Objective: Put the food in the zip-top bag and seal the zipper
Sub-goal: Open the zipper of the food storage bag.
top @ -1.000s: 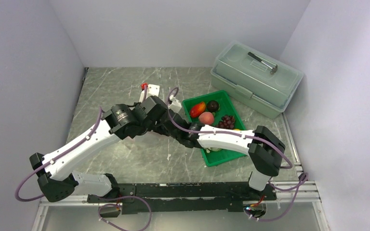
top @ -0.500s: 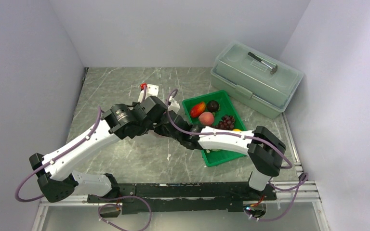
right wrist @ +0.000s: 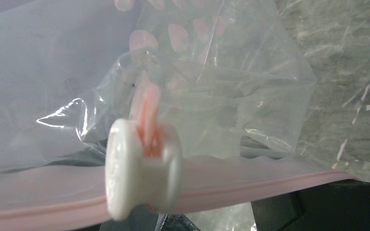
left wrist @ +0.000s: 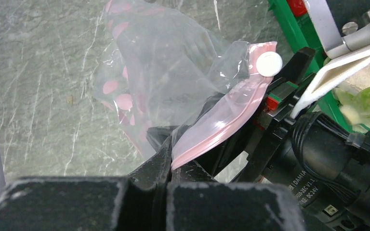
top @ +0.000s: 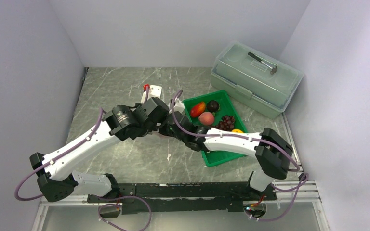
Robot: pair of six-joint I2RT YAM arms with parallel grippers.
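Observation:
The clear zip-top bag [left wrist: 164, 62] hangs crumpled above the marble table, held between the two arms. My left gripper [left wrist: 171, 166] is shut on one end of the pink zipper [left wrist: 221, 120]. A white slider [right wrist: 142, 168] sits on the strip right in front of my right gripper [right wrist: 173, 216], which is open; one dark finger [right wrist: 318, 207] shows below the strip. In the top view both grippers meet at the tray's left side, my left gripper [top: 161, 126] beside my right gripper [top: 176, 131]. The food lies in the green tray [top: 224, 96]: red-orange fruit [top: 197, 109], dark purple ball [top: 213, 106], pink peach [top: 206, 118], grape bunch [top: 227, 121].
A pale green lidded box [top: 255, 77] stands at the back right, behind the tray. A small white camera mount with a red plug sits on my left wrist. Walls close in the table on the left, back and right.
My right gripper has opened wide and its arm has swung, elbow going right. The left gripper keeps its hold on the zipper and has barely moved.

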